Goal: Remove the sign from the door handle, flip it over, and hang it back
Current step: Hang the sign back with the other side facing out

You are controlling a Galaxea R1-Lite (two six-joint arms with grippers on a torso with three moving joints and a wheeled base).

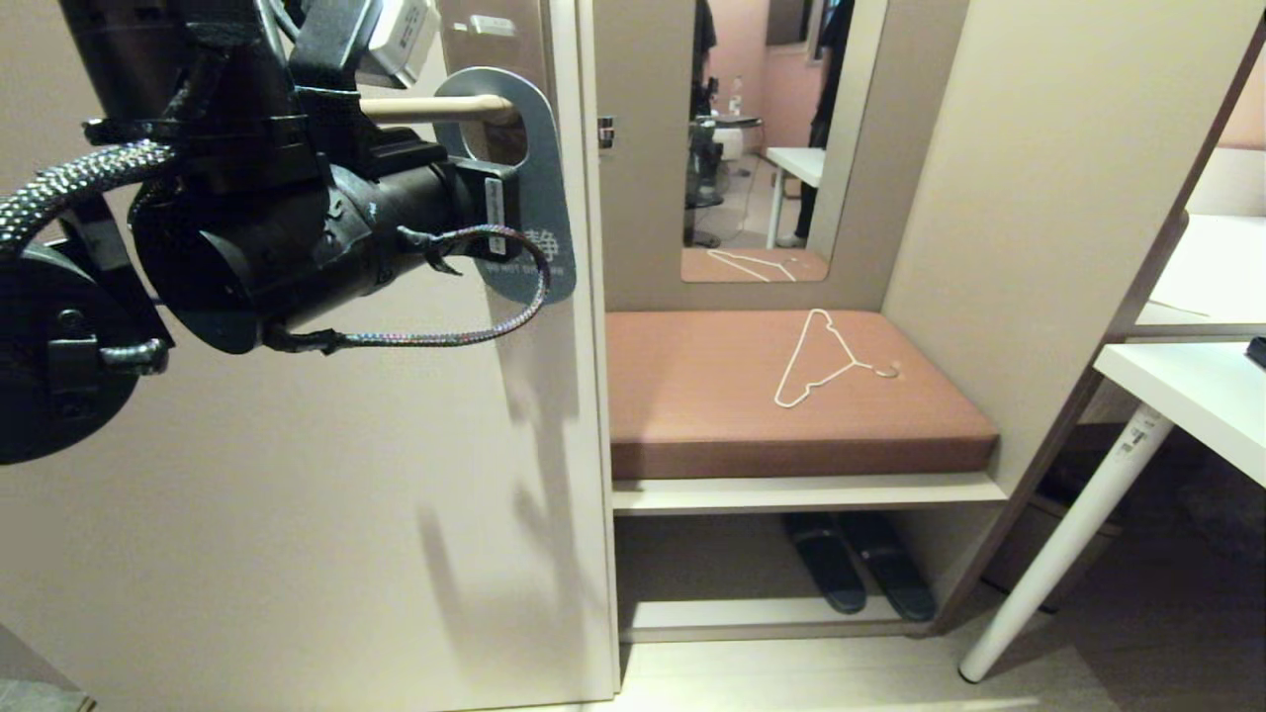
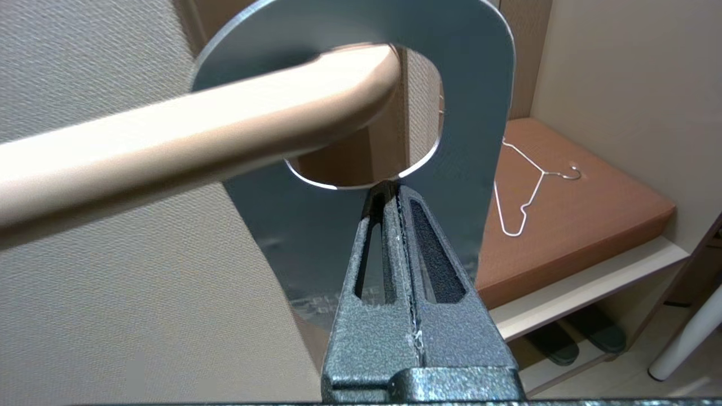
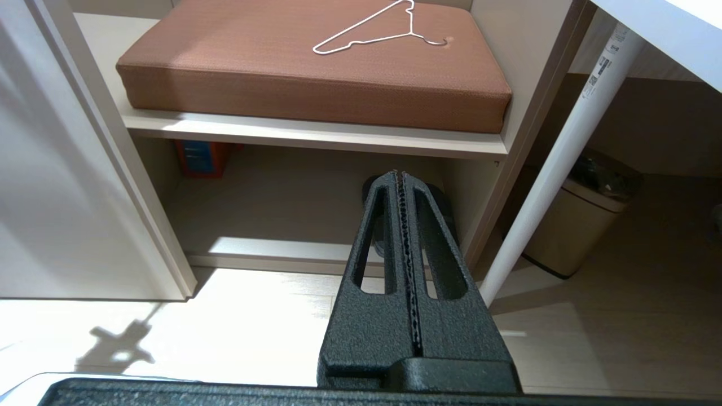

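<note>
Left gripper (image 2: 395, 189) sits at upper left of the head view, fingers (image 2: 389, 270) closed on the sign (image 2: 474, 84) just below its oval hole. Sign, teal-blue face outward, hangs with the door handle (image 2: 169, 152) passing through the hole, touching its upper edge. Right gripper (image 3: 401, 177) appears only in its own wrist view, fingers pressed together on nothing, pointing toward the floor below the bench. A white wire hanger (image 1: 821, 361) lies on the brown cushion (image 1: 712, 396), centre of the head view.
</note>
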